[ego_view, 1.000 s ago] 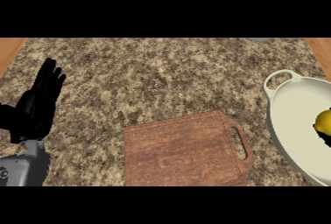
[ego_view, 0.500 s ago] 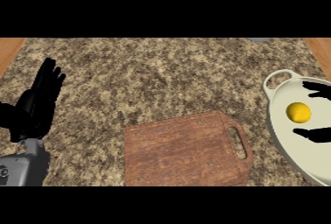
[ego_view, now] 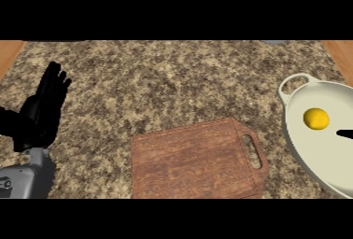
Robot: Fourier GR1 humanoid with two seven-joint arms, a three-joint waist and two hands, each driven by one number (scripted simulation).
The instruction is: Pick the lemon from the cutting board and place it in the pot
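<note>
The yellow lemon (ego_view: 316, 118) lies inside the white pot (ego_view: 314, 156) at the right edge of the counter, with nothing touching it. Only a black sliver of my right hand (ego_view: 345, 134) shows at the right border, just below and right of the lemon and apart from it. The wooden cutting board (ego_view: 196, 161) lies bare at the lower middle, its handle slot toward the pot. My left hand (ego_view: 43, 112) rests open at the far left, fingers pointing up.
The speckled granite counter (ego_view: 172, 79) stretches across the view. Wooden strips show at the top corners. The pot's loop handle (ego_view: 293, 86) points toward the back.
My right hand has let go of the lemon and drawn back to the right, almost out of view. The lemon now lies in the pot. The left hand has not moved.
</note>
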